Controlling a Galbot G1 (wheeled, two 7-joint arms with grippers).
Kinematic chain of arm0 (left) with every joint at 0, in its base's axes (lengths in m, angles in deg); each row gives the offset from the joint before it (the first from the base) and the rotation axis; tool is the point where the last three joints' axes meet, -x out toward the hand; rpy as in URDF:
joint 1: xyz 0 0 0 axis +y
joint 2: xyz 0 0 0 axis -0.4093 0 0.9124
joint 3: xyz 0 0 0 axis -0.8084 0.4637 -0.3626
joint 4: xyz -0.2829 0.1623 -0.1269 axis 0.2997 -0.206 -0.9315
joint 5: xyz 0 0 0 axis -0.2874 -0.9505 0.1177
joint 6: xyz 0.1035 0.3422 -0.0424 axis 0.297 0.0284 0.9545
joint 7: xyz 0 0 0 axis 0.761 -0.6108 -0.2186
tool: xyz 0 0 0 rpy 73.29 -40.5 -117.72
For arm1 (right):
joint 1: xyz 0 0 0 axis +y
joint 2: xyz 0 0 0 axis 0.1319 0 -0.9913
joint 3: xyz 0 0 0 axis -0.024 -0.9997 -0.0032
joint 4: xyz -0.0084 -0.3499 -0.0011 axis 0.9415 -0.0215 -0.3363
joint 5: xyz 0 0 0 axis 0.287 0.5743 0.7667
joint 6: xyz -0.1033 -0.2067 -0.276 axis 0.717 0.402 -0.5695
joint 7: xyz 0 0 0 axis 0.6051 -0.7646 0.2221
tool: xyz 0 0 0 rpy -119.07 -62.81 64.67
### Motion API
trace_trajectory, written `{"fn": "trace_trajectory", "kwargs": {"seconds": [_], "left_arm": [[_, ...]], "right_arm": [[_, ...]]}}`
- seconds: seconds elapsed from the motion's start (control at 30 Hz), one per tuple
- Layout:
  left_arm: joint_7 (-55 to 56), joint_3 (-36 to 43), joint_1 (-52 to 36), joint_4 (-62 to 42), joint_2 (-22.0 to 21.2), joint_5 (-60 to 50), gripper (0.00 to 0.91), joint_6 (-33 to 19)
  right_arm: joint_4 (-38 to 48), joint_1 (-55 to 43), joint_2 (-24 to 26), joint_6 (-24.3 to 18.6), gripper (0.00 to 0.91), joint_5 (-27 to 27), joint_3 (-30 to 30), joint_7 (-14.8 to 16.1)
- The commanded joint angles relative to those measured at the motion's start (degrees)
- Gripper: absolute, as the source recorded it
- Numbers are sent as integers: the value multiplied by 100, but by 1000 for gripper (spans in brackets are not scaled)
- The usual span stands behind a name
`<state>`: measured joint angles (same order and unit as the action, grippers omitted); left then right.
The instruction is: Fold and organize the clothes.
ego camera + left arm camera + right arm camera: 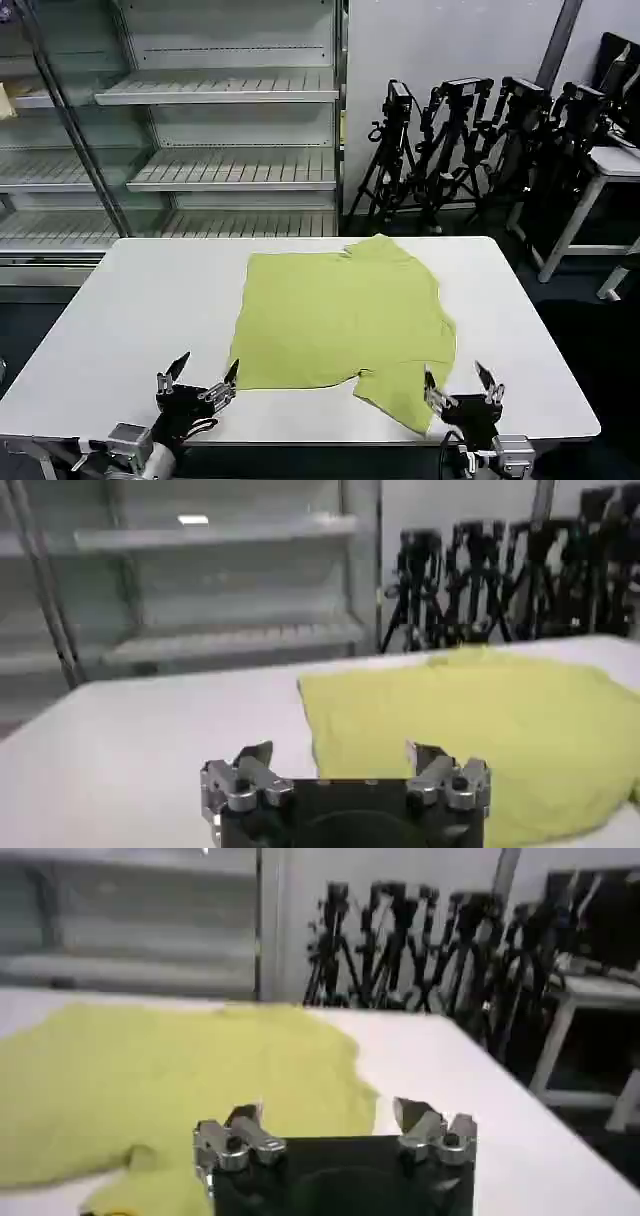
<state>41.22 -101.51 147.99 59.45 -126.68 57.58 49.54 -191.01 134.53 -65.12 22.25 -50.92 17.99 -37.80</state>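
A lime yellow-green T-shirt (340, 315) lies spread, plain side up, on the white table (140, 310), slightly rumpled, with one sleeve sticking out toward the near right edge. My left gripper (204, 376) hovers open at the table's near edge, just off the shirt's near left corner. My right gripper (459, 384) is open at the near edge, right beside the protruding sleeve (405, 395). The left wrist view has the shirt (480, 720) ahead of the open left gripper (342, 756). In the right wrist view the shirt (170, 1078) lies before the open right gripper (326, 1116).
Empty metal shelving (220, 130) stands behind the table. A cluster of black tripods (470, 140) stands at the back right, beside a white side table (610, 170). Bare tabletop runs left of the shirt and along its right side.
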Motion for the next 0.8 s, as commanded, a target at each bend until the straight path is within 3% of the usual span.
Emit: {"fn": "trace_trajectory", "kwargs": {"seconds": [0.03,0.6,0.63,0.67,0.7,0.73,0.77,0.8], "left_arm": [[25,374,-329,-635,139,106,907,322],[106,660,-942,-1417,170,358,907,322],[103,660,-954,-1425,166,389,625,320],[99,661,-955,-1433,164,393,262,317],[92,661,-952,-1430,164,411,81,314],[80,660,-936,-1425,172,424,20,314],[57,656,-918,-1403,180,457,20,313],[49,653,-904,-1386,184,464,20,312]], "right_arm": [[108,137,-54,198,907,28,-253,29],[688,-243,-334,362,907,49,-814,-27],[702,-264,-345,360,907,6,-819,-27],[714,-274,-349,356,816,-31,-822,-40],[726,-285,-358,343,695,-56,-826,-58],[741,-304,-373,331,272,-115,-834,-103],[744,-308,-375,332,0,-181,-839,-124],[740,-306,-377,334,0,-225,-845,-134]]}}
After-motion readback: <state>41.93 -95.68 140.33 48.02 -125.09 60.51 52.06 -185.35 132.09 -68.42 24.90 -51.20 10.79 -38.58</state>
